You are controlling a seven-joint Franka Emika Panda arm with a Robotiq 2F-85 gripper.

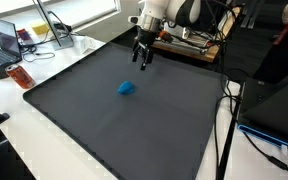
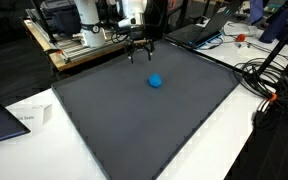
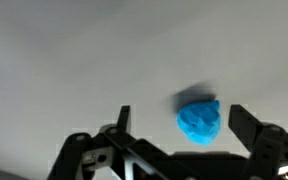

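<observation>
A small crumpled blue object (image 1: 126, 88) lies on the dark grey mat (image 1: 134, 130) near its middle; an exterior view shows it too (image 2: 155, 81). My gripper (image 1: 142, 64) hangs open above the mat's far edge, some way from the blue object and not touching it. It is also seen from the opposite side (image 2: 138, 56). In the wrist view the blue object (image 3: 199, 121) sits between the two spread fingertips of my gripper (image 3: 184, 122), nearer the right finger, with the mat far below. Nothing is held.
A wooden bench with equipment (image 1: 189, 42) stands behind the arm. A laptop (image 1: 6, 45) and a red item (image 1: 22, 77) lie on the white table beside the mat. Cables (image 2: 269, 85) trail off the mat's side, and a paper (image 2: 29, 118) lies near its corner.
</observation>
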